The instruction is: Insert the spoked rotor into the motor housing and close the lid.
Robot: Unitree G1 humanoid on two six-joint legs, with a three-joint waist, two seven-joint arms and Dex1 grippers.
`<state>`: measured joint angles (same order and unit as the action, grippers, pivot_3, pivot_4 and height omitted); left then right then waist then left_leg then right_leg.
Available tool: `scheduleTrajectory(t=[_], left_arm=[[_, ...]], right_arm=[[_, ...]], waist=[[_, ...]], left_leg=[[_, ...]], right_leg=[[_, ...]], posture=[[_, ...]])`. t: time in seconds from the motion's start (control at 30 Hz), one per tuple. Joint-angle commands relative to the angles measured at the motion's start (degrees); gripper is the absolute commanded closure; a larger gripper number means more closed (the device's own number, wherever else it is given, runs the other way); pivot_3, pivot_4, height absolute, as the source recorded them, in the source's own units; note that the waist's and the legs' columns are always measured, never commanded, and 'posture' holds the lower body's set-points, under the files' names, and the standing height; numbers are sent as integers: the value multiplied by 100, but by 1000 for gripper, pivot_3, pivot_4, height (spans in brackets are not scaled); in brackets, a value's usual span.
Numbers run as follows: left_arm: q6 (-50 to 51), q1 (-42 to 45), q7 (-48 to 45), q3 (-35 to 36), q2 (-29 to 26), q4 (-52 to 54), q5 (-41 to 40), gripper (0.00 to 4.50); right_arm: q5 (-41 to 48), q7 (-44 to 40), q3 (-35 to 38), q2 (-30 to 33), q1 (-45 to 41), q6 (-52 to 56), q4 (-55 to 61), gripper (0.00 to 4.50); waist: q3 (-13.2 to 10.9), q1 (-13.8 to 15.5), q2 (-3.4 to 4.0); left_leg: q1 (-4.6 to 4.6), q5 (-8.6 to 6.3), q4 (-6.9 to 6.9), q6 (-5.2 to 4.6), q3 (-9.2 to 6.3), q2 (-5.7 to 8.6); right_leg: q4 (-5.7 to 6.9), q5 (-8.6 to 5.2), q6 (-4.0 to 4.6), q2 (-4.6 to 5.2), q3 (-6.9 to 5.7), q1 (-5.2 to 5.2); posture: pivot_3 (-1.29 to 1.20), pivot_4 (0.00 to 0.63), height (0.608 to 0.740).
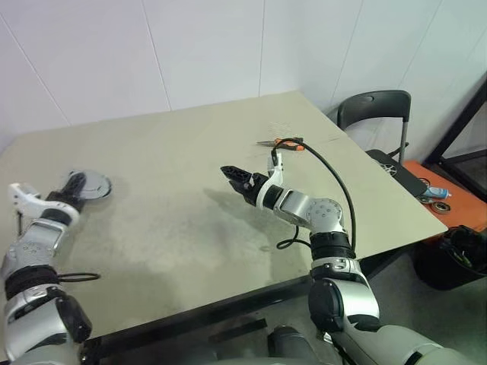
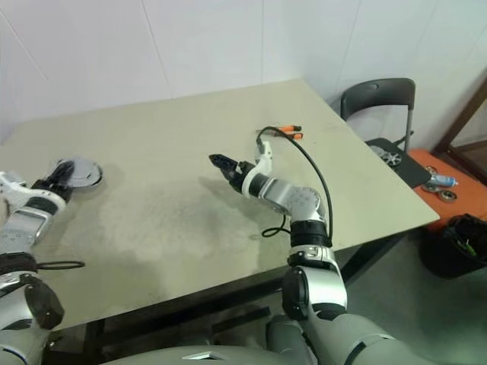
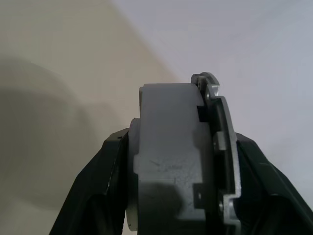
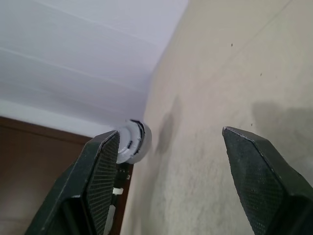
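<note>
My left gripper (image 1: pixel 74 186) is at the table's left edge, shut on a thick grey round part, the motor housing (image 3: pixel 168 156). In the left wrist view I see it edge-on between the black fingers. A thin metal disc with a notched edge, the lid (image 3: pixel 226 147), lies flat against one face of it. In the head views the held piece shows as a pale round disc (image 1: pixel 93 184) just above the table. The spoked rotor is on the black chair. My right gripper (image 1: pixel 228 173) hovers over the middle of the table, open and with nothing in it, pointing left.
An orange-handled tool (image 1: pixel 288 142) lies on the beige table (image 1: pixel 167 228) at the back right. A black cable (image 1: pixel 335 182) loops from my right arm. A black chair (image 1: pixel 374 108) with small metal parts on its seat stands past the table's right edge.
</note>
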<state>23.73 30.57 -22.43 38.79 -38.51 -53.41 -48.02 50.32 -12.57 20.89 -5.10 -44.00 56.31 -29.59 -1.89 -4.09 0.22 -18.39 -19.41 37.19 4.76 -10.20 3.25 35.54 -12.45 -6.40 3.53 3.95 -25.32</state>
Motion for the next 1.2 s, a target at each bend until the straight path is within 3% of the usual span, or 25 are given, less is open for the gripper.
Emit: scheduleTrajectory(t=[0.03,0.17,0.33,0.53,1.03,1.1,1.2], left_arm=[[-545,349,-249,-71,-252,-678,447,1948],[-822,504,-387,-255,-228,-1420,935,1948],[-853,601,-456,-228,-142,-1618,1110,1948],[-1139,436,-43,351,-537,-1852,914,319],[-542,-314,-997,998,-2204,-1926,791,319],[-463,-104,-1231,924,-2430,-1842,848,319],[-281,600,-2076,173,-2576,-1421,1278,319]], right_arm=[[-22,-126,-53,-16,-204,-81,67,1002],[-94,-126,-75,-22,-207,-109,83,1002],[-174,-80,-131,-56,-88,-86,230,1002],[-347,-13,-210,-32,5,-75,157,967],[-536,-354,-280,35,-98,-129,49,967],[-520,-520,-301,256,-110,-1,208,967],[-518,-1009,-443,880,-242,274,528,967]], waist=[[6,19,-9],[21,39,-31],[23,19,-27],[28,-23,-37],[33,-156,-46],[31,-130,-44],[34,0,-60]], left_leg=[[0,0,0,0,-2,1],[-1,0,3,-1,-14,2],[18,-5,3,-14,-20,5],[25,0,6,-7,-22,3],[19,-1,-1,-8,-22,1],[18,-1,0,-7,-27,0],[18,0,8,-7,-37,4]], right_leg=[[0,0,0,0,-1,0],[3,1,-1,5,-13,6],[45,0,-1,6,-12,8],[59,3,3,3,-11,7],[58,3,4,2,-11,-4],[58,3,4,1,-19,-3],[52,3,3,4,-32,12]], posture=[[0,0,740],[0,0,740],[0,0,740],[0,0,740],[0,0,740],[0,0,740],[0,0,740]])
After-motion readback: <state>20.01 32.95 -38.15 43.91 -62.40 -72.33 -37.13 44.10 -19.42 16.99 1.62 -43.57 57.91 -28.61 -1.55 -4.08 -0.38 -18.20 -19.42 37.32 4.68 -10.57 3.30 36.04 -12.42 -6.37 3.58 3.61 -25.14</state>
